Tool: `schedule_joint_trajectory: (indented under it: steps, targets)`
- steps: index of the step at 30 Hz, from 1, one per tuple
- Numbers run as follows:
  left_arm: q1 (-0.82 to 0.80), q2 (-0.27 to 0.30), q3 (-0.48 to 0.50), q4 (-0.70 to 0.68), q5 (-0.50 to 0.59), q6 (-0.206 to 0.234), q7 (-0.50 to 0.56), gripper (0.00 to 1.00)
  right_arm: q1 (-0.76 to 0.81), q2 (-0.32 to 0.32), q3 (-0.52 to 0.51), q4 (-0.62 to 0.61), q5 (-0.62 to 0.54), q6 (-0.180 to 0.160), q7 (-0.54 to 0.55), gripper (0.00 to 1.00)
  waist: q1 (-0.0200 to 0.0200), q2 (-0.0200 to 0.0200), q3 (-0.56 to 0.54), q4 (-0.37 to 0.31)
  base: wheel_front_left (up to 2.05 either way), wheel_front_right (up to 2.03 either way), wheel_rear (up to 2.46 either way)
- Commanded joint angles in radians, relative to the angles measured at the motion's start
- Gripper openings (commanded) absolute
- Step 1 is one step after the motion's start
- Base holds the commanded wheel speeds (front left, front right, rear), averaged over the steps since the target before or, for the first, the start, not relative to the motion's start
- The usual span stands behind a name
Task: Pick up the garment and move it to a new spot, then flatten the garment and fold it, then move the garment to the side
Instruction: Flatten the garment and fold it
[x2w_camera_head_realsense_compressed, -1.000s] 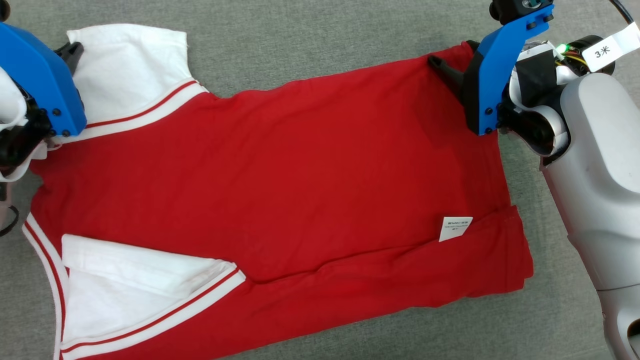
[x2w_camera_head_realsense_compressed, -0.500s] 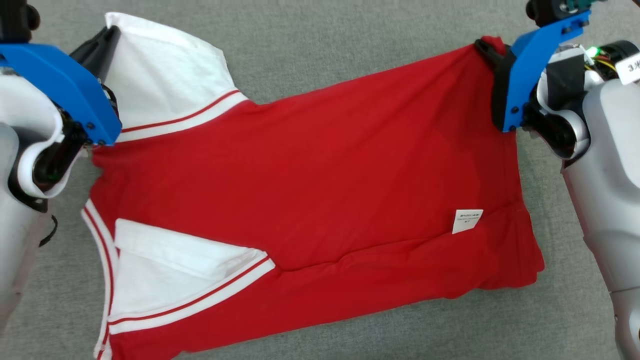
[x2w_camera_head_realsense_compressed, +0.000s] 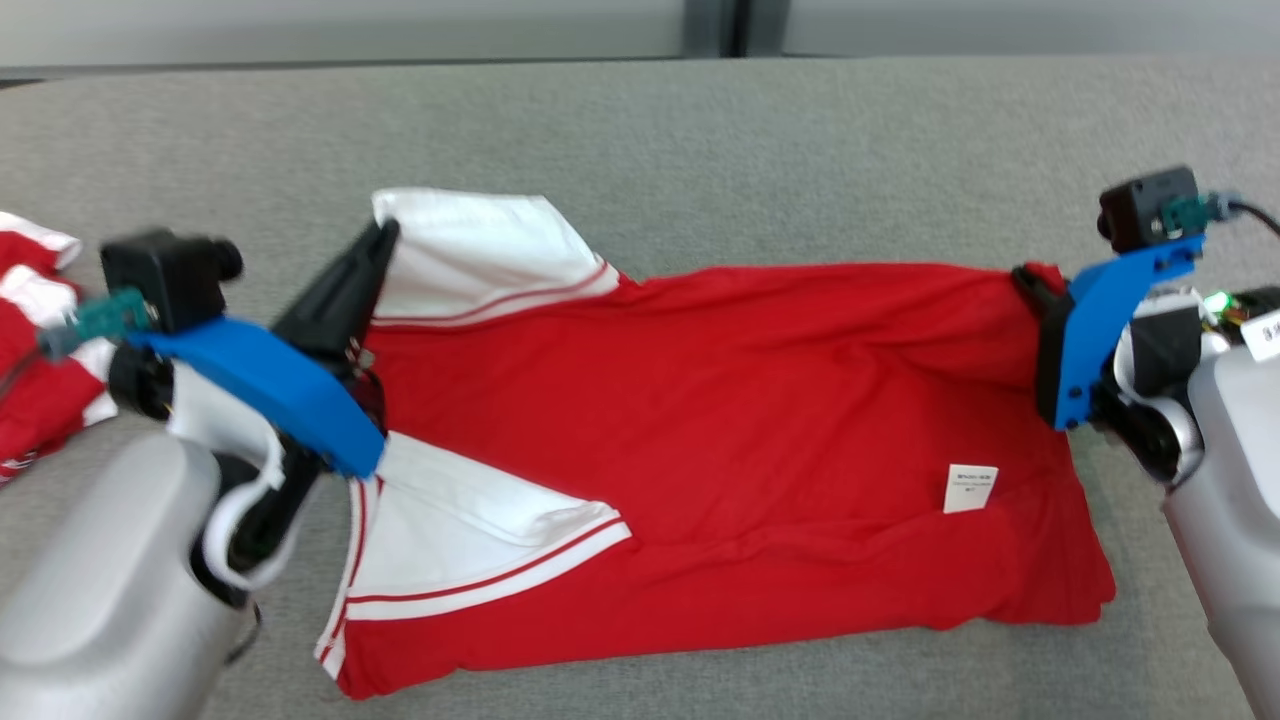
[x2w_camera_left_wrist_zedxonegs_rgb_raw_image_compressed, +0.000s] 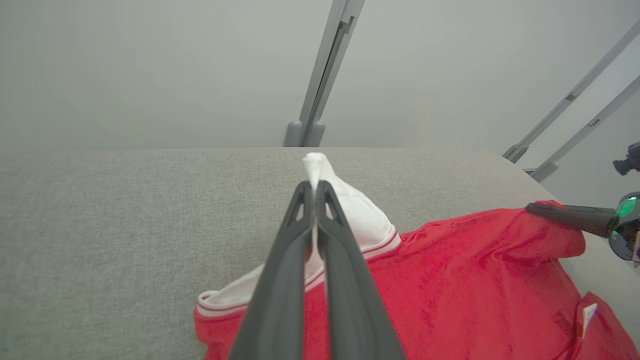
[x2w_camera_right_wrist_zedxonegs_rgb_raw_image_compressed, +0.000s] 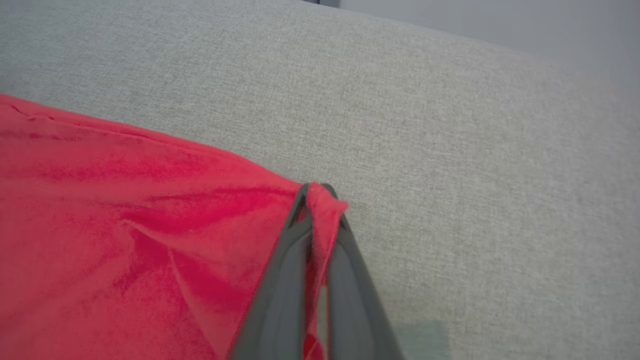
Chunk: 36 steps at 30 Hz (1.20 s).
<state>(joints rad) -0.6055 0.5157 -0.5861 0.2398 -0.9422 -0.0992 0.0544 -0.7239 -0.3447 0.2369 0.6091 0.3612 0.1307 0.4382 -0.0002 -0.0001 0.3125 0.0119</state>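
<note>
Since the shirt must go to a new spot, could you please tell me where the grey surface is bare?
Bare: the wide strip of grey surface beyond the garment, and a narrower strip along its near edge. Crowded: the left, with the left gripper and a red-and-white cloth; the right gripper and its arm take the right side.

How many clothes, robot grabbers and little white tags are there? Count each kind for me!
Clothes: 2, the red and white garment and a bunched red and white cloth at the left edge
Grippers: 2, the left gripper and the right gripper, each pinching the garment
White tags: 1, the tag on the garment
Total: 5
</note>
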Motion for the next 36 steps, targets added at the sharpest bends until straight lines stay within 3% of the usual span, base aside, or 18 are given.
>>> schedule_joint_trajectory:
  steps: [1, 12, 23, 24, 25, 26, 27, 29, 30, 36]
  targets:
    - [0.030, -0.006, 0.001, -0.014, -0.004, -0.003, -0.015, 0.00, 0.026, -0.011, -0.006, -0.003, -0.004, 0.000, -0.010, 0.00, 0.0002, 0.0001, -0.012, 0.008, 0.00, 0.00, 0.00]
    - [0.360, -0.003, -0.021, -0.210, -0.061, 0.078, -0.098, 0.00, 0.234, -0.081, -0.015, -0.078, -0.026, 0.000, -0.076, 0.00, 0.0002, 0.0001, -0.125, 0.079, 0.00, 0.00, 0.00]
    - [0.551, -0.012, -0.030, -0.269, -0.123, 0.141, -0.122, 0.00, 0.367, -0.121, -0.016, -0.177, -0.049, 0.000, -0.036, 0.00, 0.0002, 0.0001, -0.155, 0.102, 0.00, 0.00, 0.00]
    - [0.561, -0.012, -0.032, -0.268, -0.126, 0.143, -0.122, 0.00, 0.378, -0.121, -0.020, -0.183, -0.048, 0.000, -0.029, 0.05, 0.0002, 0.0001, -0.155, 0.104, 0.00, 0.00, 0.00]
    - [0.568, -0.010, -0.035, -0.266, -0.129, 0.145, -0.117, 0.00, 0.391, -0.121, -0.026, -0.191, -0.047, 0.000, -0.025, 0.41, 0.0002, 0.0001, -0.155, 0.106, 0.00, 0.00, 0.00]
    - [0.572, -0.009, -0.039, -0.262, -0.130, 0.149, -0.110, 0.00, 0.399, -0.121, -0.036, -0.198, -0.048, 0.000, -0.023, 1.00, 0.0002, 0.0001, -0.154, 0.107, 0.00, 0.00, 0.00]
    - [0.574, -0.009, -0.042, -0.260, -0.129, 0.149, -0.108, 0.00, 0.405, -0.119, -0.044, -0.208, -0.051, 0.000, -0.026, 1.00, 0.0002, 0.0001, -0.153, 0.107, 0.00, 0.00, 0.00]
    - [0.580, -0.013, -0.051, -0.252, -0.136, 0.148, -0.100, 0.95, 0.423, -0.113, -0.059, -0.227, -0.053, 0.000, -0.024, 1.00, 0.0002, 0.0001, -0.152, 0.107, 0.00, 0.00, 0.00]
    - [0.582, -0.015, -0.053, -0.247, -0.139, 0.148, -0.097, 1.00, 0.432, -0.111, -0.073, -0.237, -0.052, 0.000, -0.028, 1.00, 0.0002, 0.0001, -0.152, 0.106, 0.00, 0.00, 0.00]
    - [0.589, -0.022, -0.036, -0.206, -0.107, 0.171, -0.152, 1.00, 0.491, -0.069, -0.178, -0.316, -0.038, 0.000, -0.063, 1.00, 0.0002, 0.0001, -0.168, 0.107, 0.00, 0.00, 0.00]
